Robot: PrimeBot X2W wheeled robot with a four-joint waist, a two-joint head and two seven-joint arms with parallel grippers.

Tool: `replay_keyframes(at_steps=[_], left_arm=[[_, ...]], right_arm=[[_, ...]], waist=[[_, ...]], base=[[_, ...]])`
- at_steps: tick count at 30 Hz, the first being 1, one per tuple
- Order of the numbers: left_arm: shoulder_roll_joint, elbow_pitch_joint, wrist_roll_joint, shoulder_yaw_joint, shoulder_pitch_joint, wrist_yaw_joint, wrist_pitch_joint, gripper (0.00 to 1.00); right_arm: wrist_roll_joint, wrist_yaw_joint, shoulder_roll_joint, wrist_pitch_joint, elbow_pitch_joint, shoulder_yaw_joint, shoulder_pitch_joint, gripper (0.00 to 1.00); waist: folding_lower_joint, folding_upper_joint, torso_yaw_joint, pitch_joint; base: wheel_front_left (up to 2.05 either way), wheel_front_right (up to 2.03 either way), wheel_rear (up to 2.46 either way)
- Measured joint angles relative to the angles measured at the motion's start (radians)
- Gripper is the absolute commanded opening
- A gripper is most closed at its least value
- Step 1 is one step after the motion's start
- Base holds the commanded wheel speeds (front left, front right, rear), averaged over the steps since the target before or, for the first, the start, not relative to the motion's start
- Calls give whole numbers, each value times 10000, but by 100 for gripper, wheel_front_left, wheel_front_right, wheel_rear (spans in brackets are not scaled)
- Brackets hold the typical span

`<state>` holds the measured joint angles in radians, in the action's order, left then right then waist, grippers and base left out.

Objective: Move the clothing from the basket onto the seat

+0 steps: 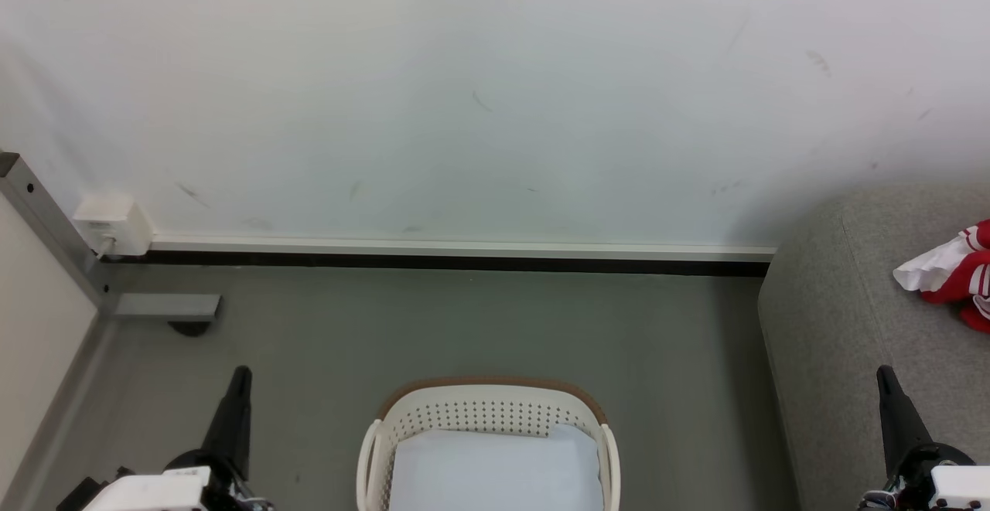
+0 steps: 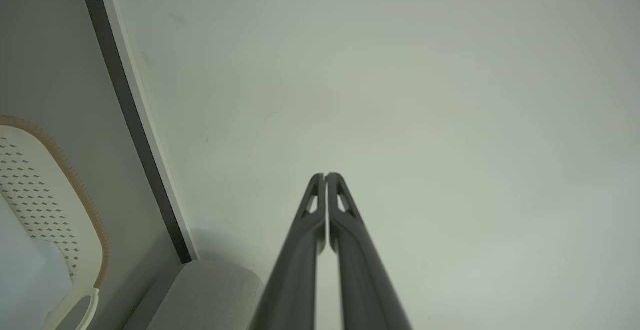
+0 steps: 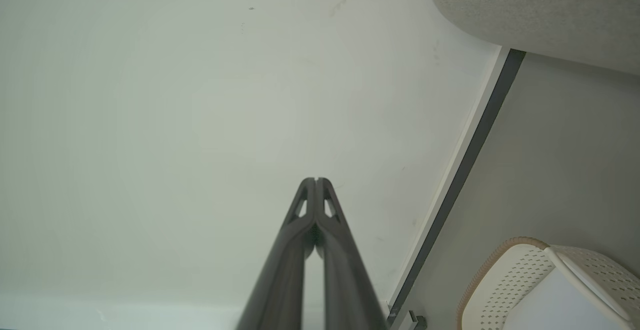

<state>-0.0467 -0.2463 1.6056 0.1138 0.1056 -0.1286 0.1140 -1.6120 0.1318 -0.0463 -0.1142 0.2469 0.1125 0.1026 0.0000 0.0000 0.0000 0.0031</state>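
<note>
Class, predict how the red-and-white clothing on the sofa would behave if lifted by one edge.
The clothing lies crumpled in soft folds on the seat, so it would probably hang limp. It looks thin, so it is likely light for its bulk.

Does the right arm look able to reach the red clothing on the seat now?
Probably yes: the right end effector is close to the seat, and the clothing lies ahead of it with nothing between. It is shut, so it must open first.
</note>
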Motion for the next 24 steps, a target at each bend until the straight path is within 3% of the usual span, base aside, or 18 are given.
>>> replay_keyframes(at_steps=[24], left_arm=[[0,0,0,0,0,-2,0,0]], right_arm=[[0,0,0,0,0,0,1,0]], waist=[[0,0,0,0]], base=[[0,0,0]])
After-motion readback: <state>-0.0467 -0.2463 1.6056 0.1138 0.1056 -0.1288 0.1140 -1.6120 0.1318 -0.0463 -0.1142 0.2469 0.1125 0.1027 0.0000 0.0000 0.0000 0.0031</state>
